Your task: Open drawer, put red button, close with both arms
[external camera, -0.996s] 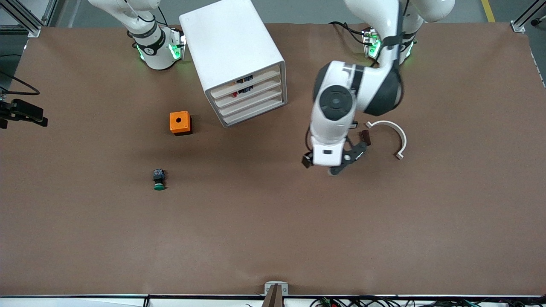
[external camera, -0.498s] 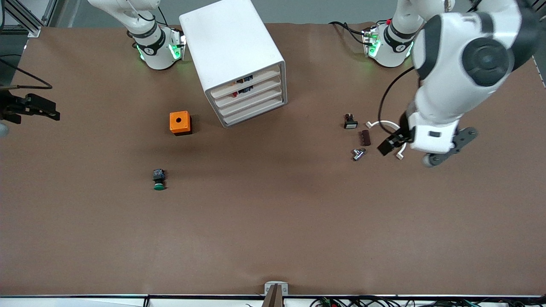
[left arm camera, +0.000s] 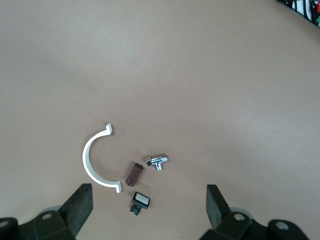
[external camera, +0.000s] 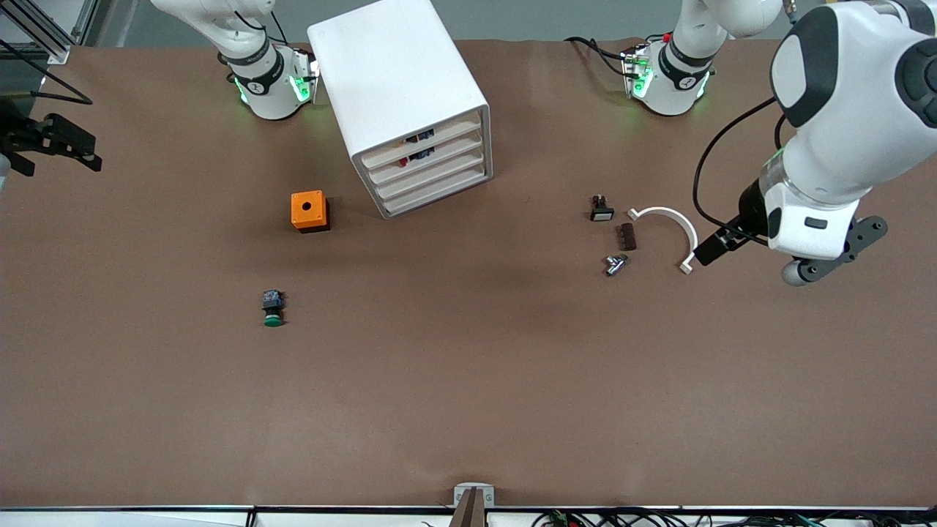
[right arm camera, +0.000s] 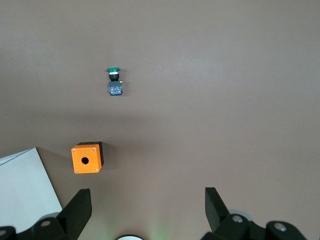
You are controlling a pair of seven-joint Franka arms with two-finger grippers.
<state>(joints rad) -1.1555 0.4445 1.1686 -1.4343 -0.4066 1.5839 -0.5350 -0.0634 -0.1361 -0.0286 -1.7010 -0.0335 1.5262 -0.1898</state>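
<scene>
Both grippers released: left gripper high above the white clip, right gripper (empty) above the table, well to one side of the orange box.

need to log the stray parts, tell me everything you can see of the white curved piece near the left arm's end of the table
The white curved piece is a thin, flat half-ring, like a plastic clamp half, with a small tab turned outward at each end. It lies flat on the brown table, its open side facing the small brown block and the metal fitting beside it, touching neither. Nothing holds it: the left gripper hangs open above the table near it. It looks whole and clean.
</scene>
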